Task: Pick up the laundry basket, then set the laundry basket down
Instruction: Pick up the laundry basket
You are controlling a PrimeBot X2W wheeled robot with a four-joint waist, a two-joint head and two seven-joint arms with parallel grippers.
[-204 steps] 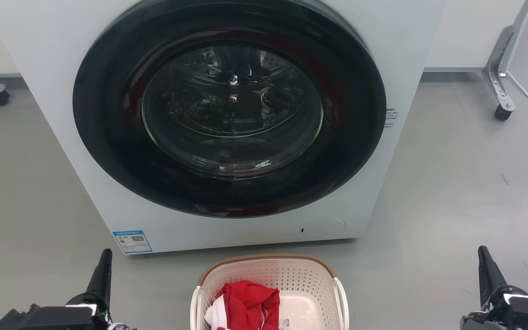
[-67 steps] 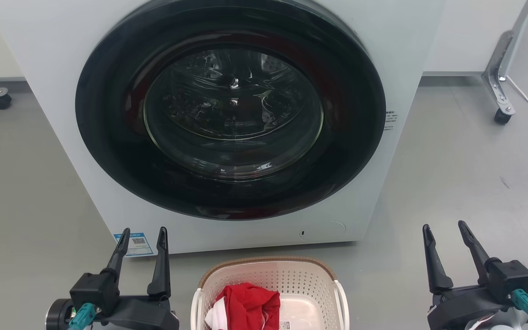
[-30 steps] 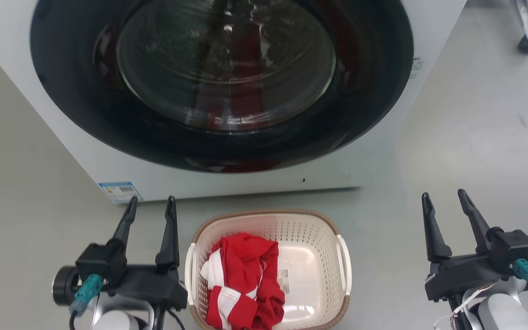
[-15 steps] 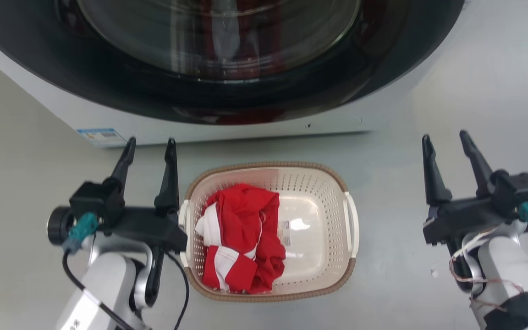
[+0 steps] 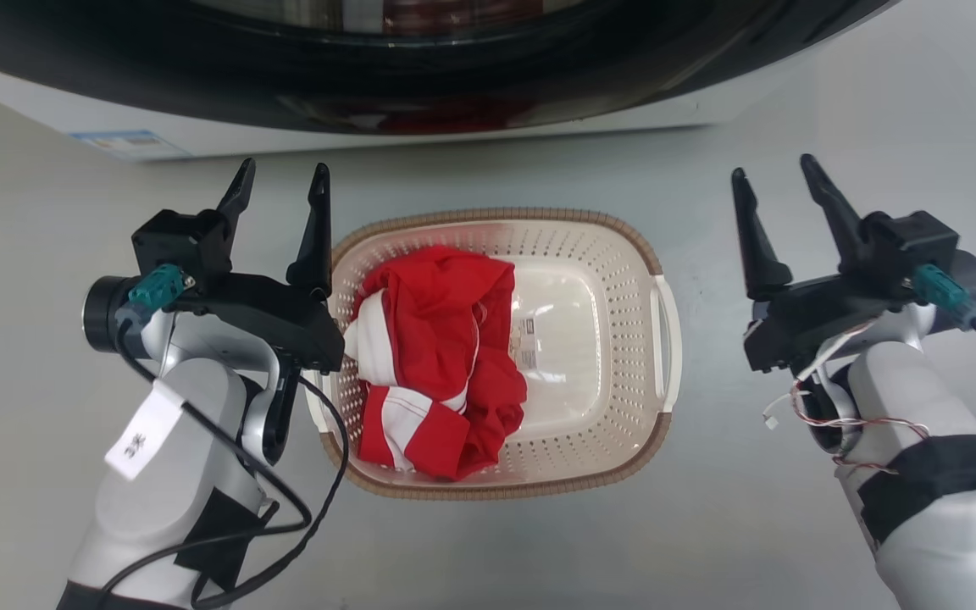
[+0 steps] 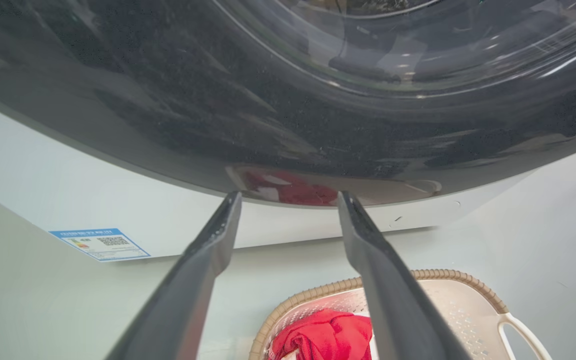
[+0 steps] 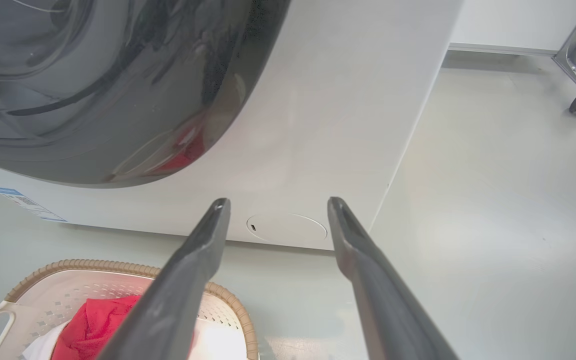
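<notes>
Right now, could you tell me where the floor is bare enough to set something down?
Bare floor lies between the laundry basket and the right gripper, and on its near side. Crowded: the left gripper at the basket's left rim.

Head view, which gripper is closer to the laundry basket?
The left gripper: it overlaps the left edge of the laundry basket; the right gripper stands off across bare floor.
</notes>
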